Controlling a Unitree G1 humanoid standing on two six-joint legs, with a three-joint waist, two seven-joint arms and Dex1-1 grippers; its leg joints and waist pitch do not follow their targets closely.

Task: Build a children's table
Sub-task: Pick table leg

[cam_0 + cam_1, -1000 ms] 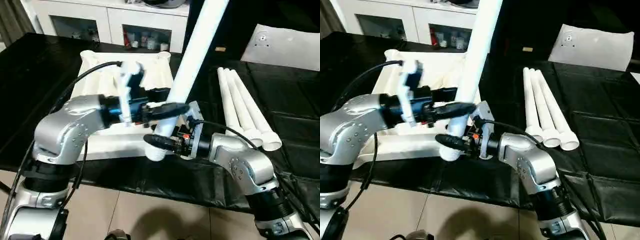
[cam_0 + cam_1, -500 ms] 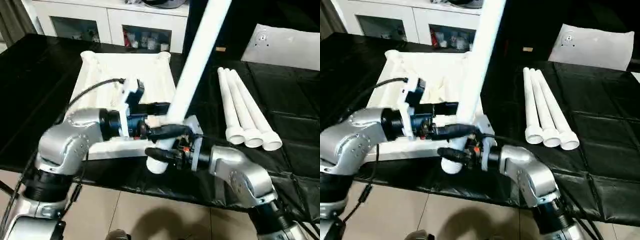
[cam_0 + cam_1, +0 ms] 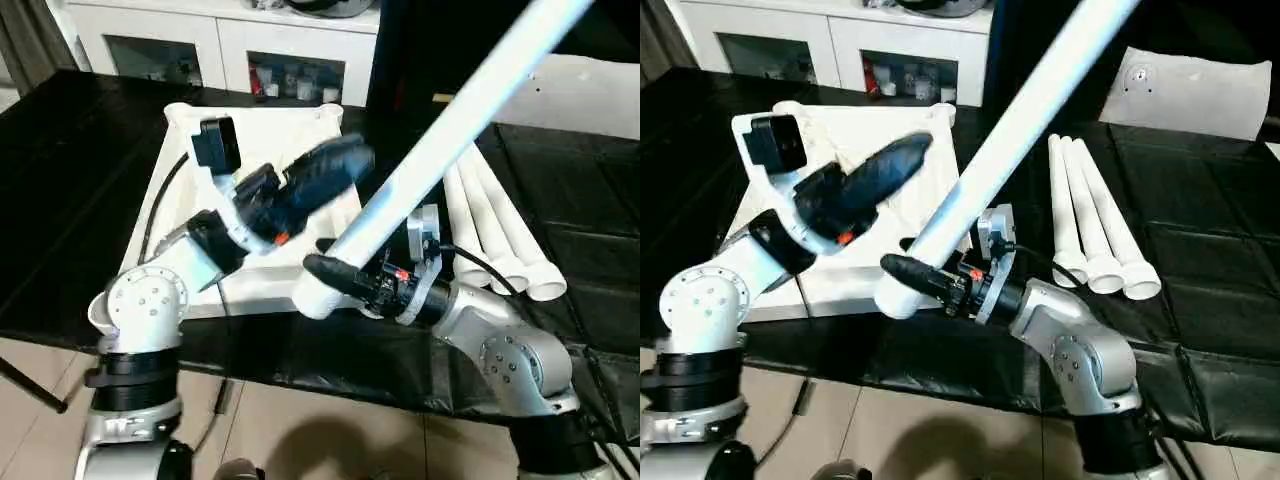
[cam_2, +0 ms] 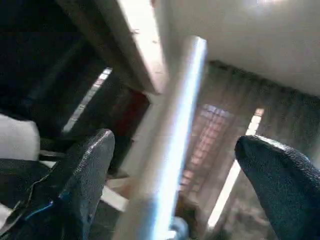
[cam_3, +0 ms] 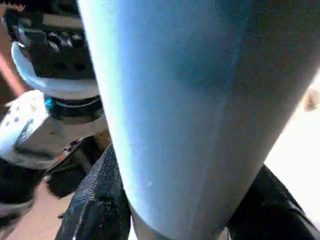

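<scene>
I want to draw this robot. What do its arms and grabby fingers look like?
Draw round, shiny silver arm shells with little screw dots on the joints, and black rings where the parts meet. Each arm ends in two fat, rounded black fingers with a slightly bumpy skin. A thin black cable loops along the left arm, and another runs by the right. A small black box sits on the left wrist, with tiny red spots nearby.

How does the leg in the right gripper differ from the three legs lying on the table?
Pose: the held leg slants up off the table, while the three legs lie flat on the black surface.
Grouping: the held leg is alone; the three lie side by side.
Contact: the right gripper clasps the held leg near its wide end; nothing grips the three.
Shared: all are long, tapered white tubes.
</scene>
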